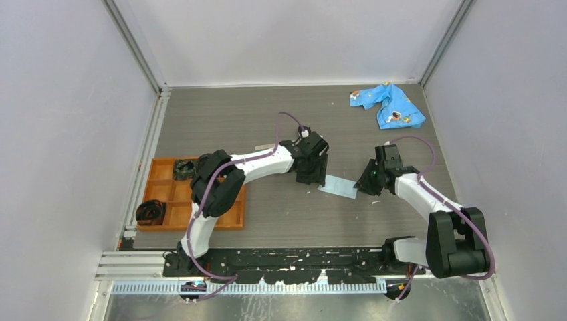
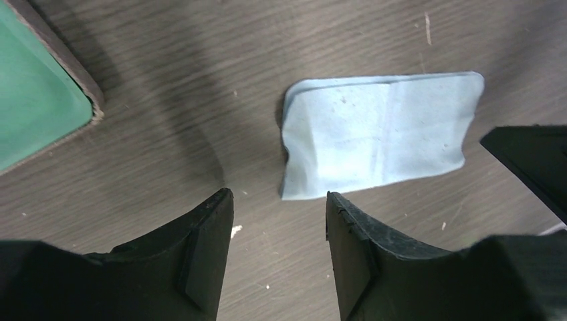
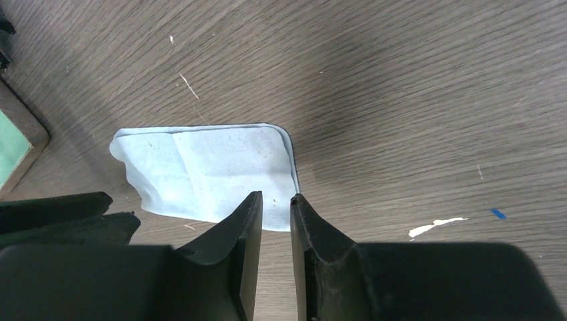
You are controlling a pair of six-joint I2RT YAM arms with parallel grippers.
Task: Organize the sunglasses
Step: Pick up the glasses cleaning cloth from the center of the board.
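Observation:
No sunglasses show in any view. A small light blue cloth (image 1: 337,187) lies flat on the table between my two grippers. My left gripper (image 1: 314,178) is open and empty, just left of the cloth; in the left wrist view (image 2: 277,197) the cloth (image 2: 378,134) lies just beyond the fingertips. My right gripper (image 1: 362,186) is at the cloth's right edge. In the right wrist view (image 3: 274,197) its jaws stand a narrow gap apart over the near edge of the cloth (image 3: 207,170), with nothing between them. A grey-tan case with teal lining (image 2: 33,93) lies beside the left gripper.
An orange compartment tray (image 1: 179,194) holding dark coiled bundles (image 1: 150,212) sits at the left. A blue patterned cloth (image 1: 388,105) lies at the back right. The case corner also shows in the right wrist view (image 3: 13,147). Walls stand around the table.

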